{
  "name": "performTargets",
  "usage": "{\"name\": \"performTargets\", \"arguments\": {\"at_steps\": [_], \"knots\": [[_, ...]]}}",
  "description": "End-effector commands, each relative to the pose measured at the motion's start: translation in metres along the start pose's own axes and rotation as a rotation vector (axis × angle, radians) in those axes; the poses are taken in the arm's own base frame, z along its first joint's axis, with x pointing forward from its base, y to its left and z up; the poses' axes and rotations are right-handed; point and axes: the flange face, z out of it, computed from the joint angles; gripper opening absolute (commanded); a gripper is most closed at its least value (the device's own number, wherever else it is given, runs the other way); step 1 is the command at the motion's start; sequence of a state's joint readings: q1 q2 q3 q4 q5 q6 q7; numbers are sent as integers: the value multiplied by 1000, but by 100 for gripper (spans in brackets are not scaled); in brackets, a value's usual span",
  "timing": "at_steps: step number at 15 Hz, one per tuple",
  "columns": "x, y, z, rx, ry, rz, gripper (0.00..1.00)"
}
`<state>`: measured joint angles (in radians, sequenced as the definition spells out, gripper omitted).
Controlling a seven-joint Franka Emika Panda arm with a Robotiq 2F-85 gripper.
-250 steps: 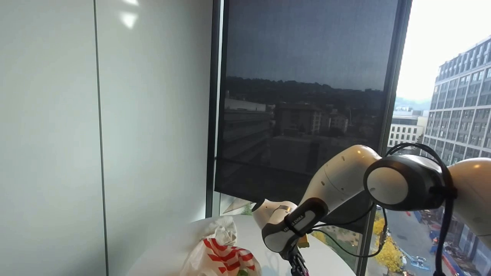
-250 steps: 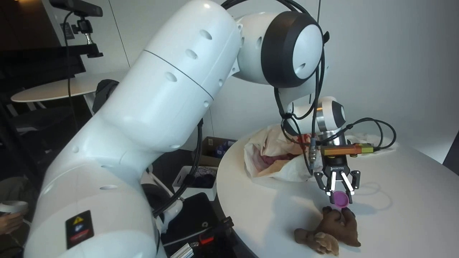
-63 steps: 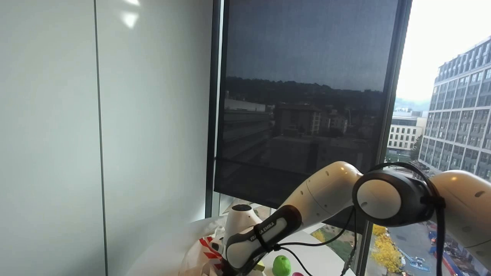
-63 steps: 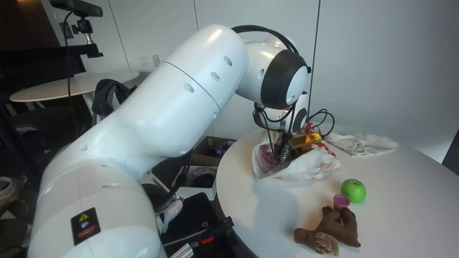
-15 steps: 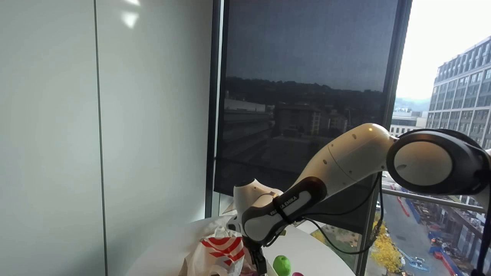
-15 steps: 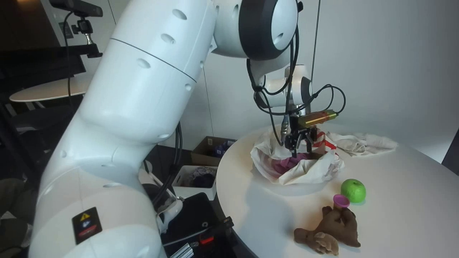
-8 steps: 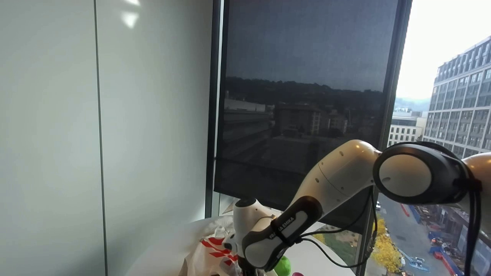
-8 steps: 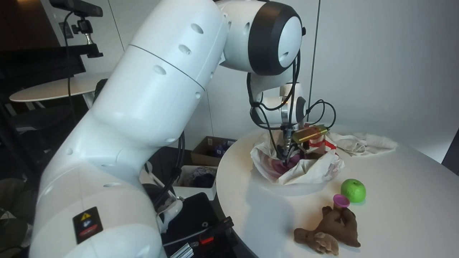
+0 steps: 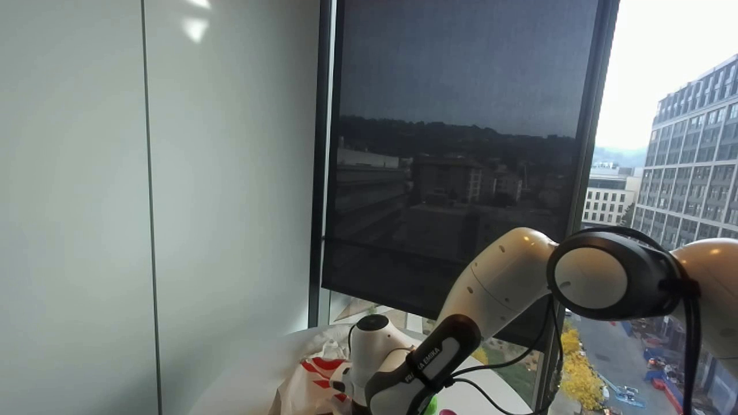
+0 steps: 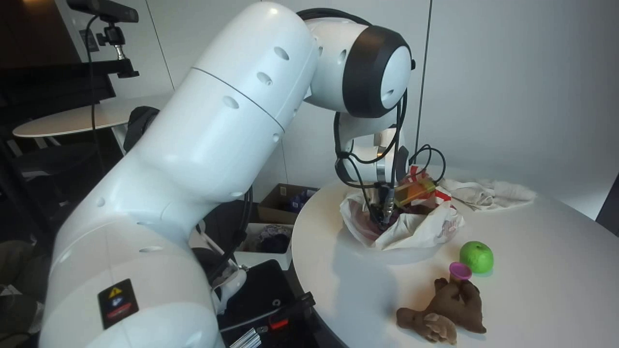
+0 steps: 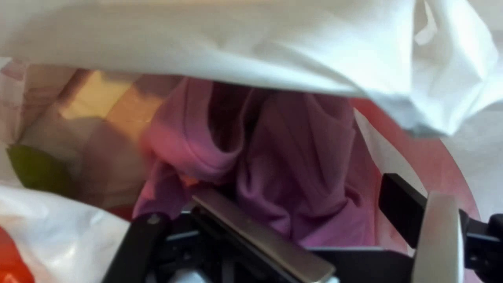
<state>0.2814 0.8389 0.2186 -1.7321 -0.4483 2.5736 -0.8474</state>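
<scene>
Deep in the mouth of a white bag with red stripes [image 10: 411, 234], my gripper [image 11: 302, 196] stands open. Its black finger pad [image 11: 402, 208] lies well apart from the opposite finger in the wrist view. A crumpled purple-pink cloth [image 11: 300, 153] fills the space in front of and between the fingers; no grip on it shows. Around it, the bag's white wall [image 11: 235, 43] folds over the top of the wrist view. In both exterior views the arm reaches down to the bag [image 9: 302, 389], and the fingertips are hidden there.
Also inside the bag are a blurred green thing [image 11: 37, 167] and a yellow-orange patch [image 11: 106, 98]. On the round white table [image 10: 546, 290] are a green apple [image 10: 477, 257], a magenta cup-like piece [image 10: 460, 271], a brown plush toy [image 10: 454, 309] and a white cloth [image 10: 488, 194].
Over the last second the arm has lowered, taking the gripper from above the purple cloth down into the bag. Since the oldest frames, the green apple has appeared on the table.
</scene>
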Motion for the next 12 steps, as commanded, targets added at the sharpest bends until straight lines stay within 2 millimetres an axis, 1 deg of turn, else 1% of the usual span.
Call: {"name": "performTargets", "arguments": {"at_steps": [1, 4, 5, 6, 7, 8, 9, 11, 12], "knots": [[0, 0, 6, -15, 20, -44, 66], [1, -2, 3, -16, 17, -59, 43], [2, -2, 1, -17, 14, -64, 34], [2, -2, -2, -21, 7, -59, 28], [2, -1, -6, -25, 5, -60, 21], [2, 2, -12, -44, -1, -55, 12], [2, 4, -18, -50, -3, -47, 8], [0, 9, -33, -64, -12, -41, 4], [0, 10, -41, -52, -16, -34, 5]]}}
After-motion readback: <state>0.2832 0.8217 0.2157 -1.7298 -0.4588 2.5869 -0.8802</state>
